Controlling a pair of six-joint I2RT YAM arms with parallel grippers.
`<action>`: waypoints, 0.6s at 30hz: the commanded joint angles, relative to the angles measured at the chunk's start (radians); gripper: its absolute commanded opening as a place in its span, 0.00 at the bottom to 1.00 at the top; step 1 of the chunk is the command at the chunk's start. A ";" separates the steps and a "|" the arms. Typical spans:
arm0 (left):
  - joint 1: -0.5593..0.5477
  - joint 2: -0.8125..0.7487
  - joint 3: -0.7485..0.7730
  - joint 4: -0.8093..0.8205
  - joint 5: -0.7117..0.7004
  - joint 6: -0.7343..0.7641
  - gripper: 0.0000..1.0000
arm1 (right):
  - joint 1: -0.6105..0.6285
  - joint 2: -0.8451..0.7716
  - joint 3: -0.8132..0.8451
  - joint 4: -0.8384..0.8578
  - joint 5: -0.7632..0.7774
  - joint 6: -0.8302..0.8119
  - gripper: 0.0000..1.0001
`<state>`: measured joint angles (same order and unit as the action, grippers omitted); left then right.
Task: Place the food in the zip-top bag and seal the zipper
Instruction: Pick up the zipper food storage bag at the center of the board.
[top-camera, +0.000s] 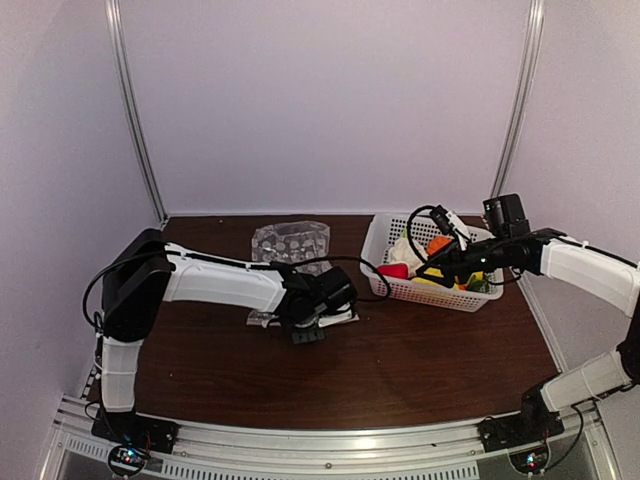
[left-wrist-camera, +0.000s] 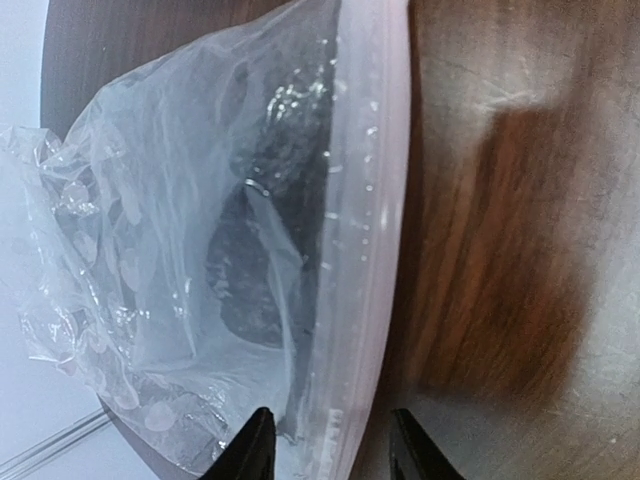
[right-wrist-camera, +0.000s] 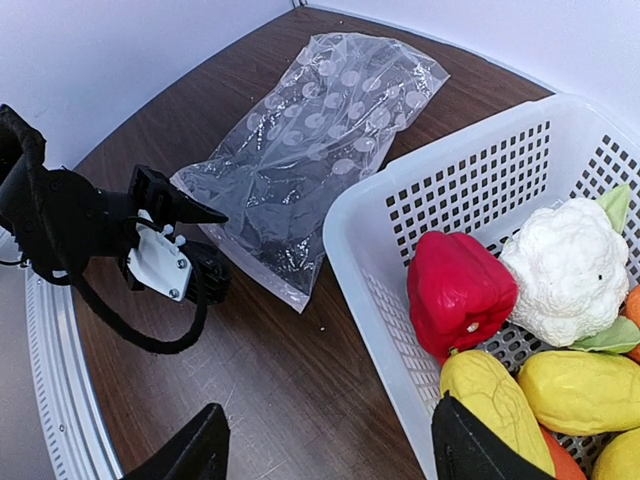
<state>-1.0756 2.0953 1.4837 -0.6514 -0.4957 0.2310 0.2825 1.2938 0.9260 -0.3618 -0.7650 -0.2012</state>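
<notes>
The clear polka-dot zip-top bag (top-camera: 290, 243) lies flat on the brown table, and is empty as far as I can see. My left gripper (top-camera: 308, 334) is low at the bag's near end. In the left wrist view it (left-wrist-camera: 330, 455) is open, with its fingers on either side of the zipper strip (left-wrist-camera: 365, 250) along the bag (left-wrist-camera: 200, 280) edge. I cannot see the slider tab. My right gripper (top-camera: 428, 268) is open over the near-left rim of the white basket (right-wrist-camera: 350, 230). The basket holds a red pepper (right-wrist-camera: 455, 290), a cauliflower (right-wrist-camera: 565, 270) and lemons (right-wrist-camera: 490, 390).
The basket (top-camera: 385, 235) stands at the back right, close to the bag's right side. The right wrist view shows the bag (right-wrist-camera: 310, 150) and my left gripper (right-wrist-camera: 170, 235) with its black cable beside it. Pale walls enclose the table on three sides.
</notes>
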 joint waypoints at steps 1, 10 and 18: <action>-0.004 0.026 0.035 0.021 -0.093 0.019 0.37 | -0.016 -0.022 -0.017 0.027 -0.030 0.013 0.70; -0.003 0.045 0.047 0.048 -0.120 0.008 0.18 | -0.025 -0.029 -0.032 0.038 -0.035 0.019 0.70; 0.011 0.000 0.138 -0.037 -0.048 -0.103 0.00 | -0.025 -0.046 -0.019 0.024 0.009 0.012 0.66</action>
<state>-1.0752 2.1284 1.5494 -0.6495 -0.5858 0.2138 0.2630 1.2732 0.9058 -0.3393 -0.7837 -0.1886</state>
